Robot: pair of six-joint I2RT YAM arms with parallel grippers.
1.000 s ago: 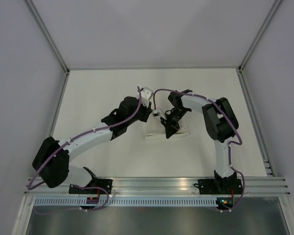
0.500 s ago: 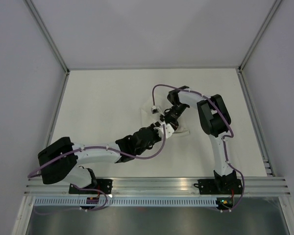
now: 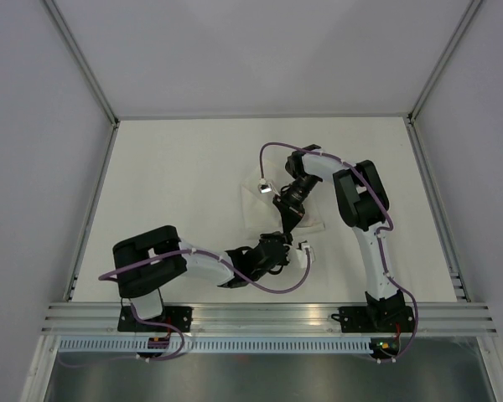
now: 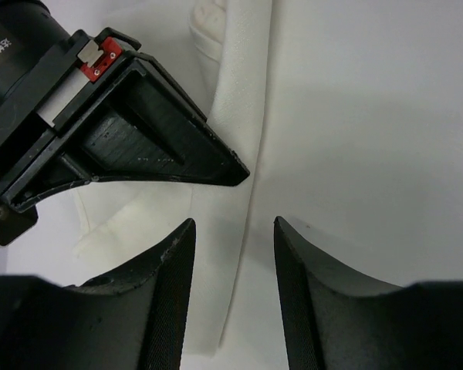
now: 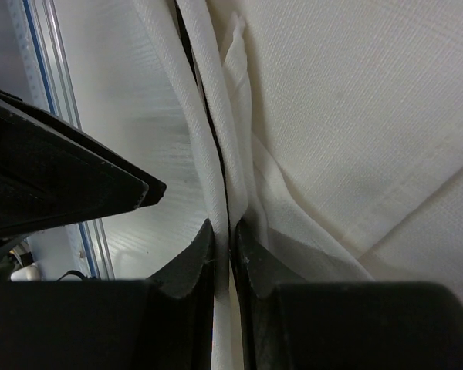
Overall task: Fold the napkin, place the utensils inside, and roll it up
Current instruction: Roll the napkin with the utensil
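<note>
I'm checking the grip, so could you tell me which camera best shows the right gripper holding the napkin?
The right wrist view: the right gripper is pinched on a raised fold of the napkin. The left wrist view shows only its outer side; from above, its own body covers the pinch.

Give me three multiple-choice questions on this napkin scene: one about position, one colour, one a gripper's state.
1. Where is the left gripper?
A. nearer the arm bases than the right gripper
B. at the table's far edge
C. off the table
2. The napkin is:
A. blue
B. white
C. red
3. The right gripper is:
A. wide open
B. shut on a spoon
C. shut on a napkin fold
Answers: 1 A, the top view shows it closer to the bases; 2 B, white cloth in both wrist views; 3 C, its fingers pinch a cloth fold.
</note>
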